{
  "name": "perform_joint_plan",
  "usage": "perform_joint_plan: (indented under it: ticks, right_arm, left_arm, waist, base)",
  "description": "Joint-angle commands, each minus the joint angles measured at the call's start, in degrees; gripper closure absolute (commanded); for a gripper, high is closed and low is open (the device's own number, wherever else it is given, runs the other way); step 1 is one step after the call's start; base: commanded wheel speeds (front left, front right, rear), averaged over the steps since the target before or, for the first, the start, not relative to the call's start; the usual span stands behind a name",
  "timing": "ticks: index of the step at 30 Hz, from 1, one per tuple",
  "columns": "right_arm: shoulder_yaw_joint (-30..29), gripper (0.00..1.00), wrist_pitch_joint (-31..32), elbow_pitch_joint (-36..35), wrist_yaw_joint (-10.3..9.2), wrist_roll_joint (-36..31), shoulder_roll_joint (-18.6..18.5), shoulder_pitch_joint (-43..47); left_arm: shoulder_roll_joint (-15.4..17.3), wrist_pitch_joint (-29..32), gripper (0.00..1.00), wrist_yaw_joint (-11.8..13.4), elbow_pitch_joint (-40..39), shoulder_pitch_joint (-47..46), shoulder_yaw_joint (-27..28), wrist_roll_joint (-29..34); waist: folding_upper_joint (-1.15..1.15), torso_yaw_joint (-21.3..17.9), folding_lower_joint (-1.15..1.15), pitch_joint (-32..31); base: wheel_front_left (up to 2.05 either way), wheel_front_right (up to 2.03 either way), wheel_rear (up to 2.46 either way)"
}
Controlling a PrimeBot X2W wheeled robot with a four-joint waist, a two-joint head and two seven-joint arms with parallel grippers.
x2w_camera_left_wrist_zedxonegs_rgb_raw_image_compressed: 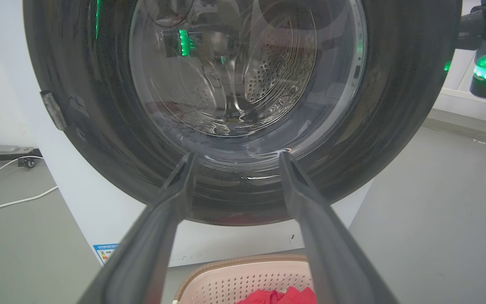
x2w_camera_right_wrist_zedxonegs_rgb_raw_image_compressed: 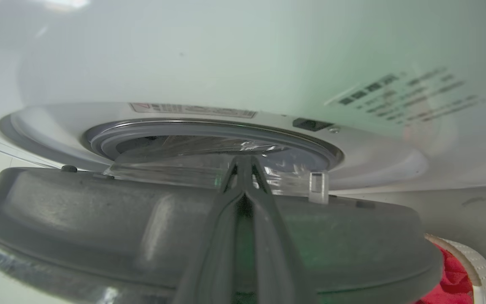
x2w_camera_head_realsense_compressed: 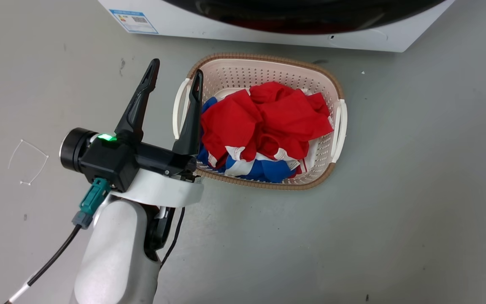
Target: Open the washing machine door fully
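From the head, the left gripper (x2w_camera_head_realsense_compressed: pixel 176 69) hangs over the floor (x2w_camera_head_realsense_compressed: pixel 416 190) with its two fingers spread apart, holding nothing. Just beside it sits a basket (x2w_camera_head_realsense_compressed: pixel 268 57) full of red and blue clothes (x2w_camera_head_realsense_compressed: pixel 268 118), close to the front of the white washing machine (x2w_camera_head_realsense_compressed: pixel 226 25). The black door (x2w_camera_head_realsense_compressed: pixel 302 12) peeks in at the top edge.

From the left wrist, the round door faces the spread fingers. The glass bowl (x2w_camera_left_wrist_zedxonegs_rgb_raw_image_compressed: pixel 209 105) in its middle shows the drum (x2w_camera_left_wrist_zedxonegs_rgb_raw_image_compressed: pixel 276 71) with its little holes.

From the right wrist, the right gripper (x2w_camera_right_wrist_zedxonegs_rgb_raw_image_compressed: pixel 245 164) has its fingers pressed together, lying across the grey back of the door. There is a gap between door and washing machine, so the door is open a little, not all the way. I cannot tell if the fingers pinch anything.

To do this well, I think the right gripper should push the door's back outward in a slow, round swing, and the left one should keep clear of the door.
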Motion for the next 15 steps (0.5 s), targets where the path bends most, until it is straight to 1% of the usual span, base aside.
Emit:
perform_joint_plan:
  ticks: [1, 10, 15]
  right_arm:
    - [0.5, 1.0, 1.9, -0.4, 0.2, 0.7, 2.7, 1.2]
    - [-2.1, 1.0, 11.6, -4.4, 0.19, 2.7, 2.9, 8.5]
    - [-3.0, 1.0, 15.2, -6.2, 0.19, 2.2, 4.4, 13.5]
  left_arm:
    - [0.0, -0.1, 0.0, 0.0, 0.0, -0.2, 0.0, 0.3]
    - [-0.1, -0.1, 0.0, -0.1, 1.5, 1.1, -0.3, 0.1]
    - [-0.2, -0.1, 0.0, 0.0, 2.7, 2.6, -0.5, 0.0]
  waist:
    - [0.0, -0.2, -0.01, -0.4]
    - [0.0, -1.3, -0.01, -4.5]
    - [0.0, -2.0, -0.01, -7.5]
  base:
    - [0.0, 0.0, 0.0]
    - [0.0, 0.0, 0.0]
    - [0.0, 0.0, 0.0]
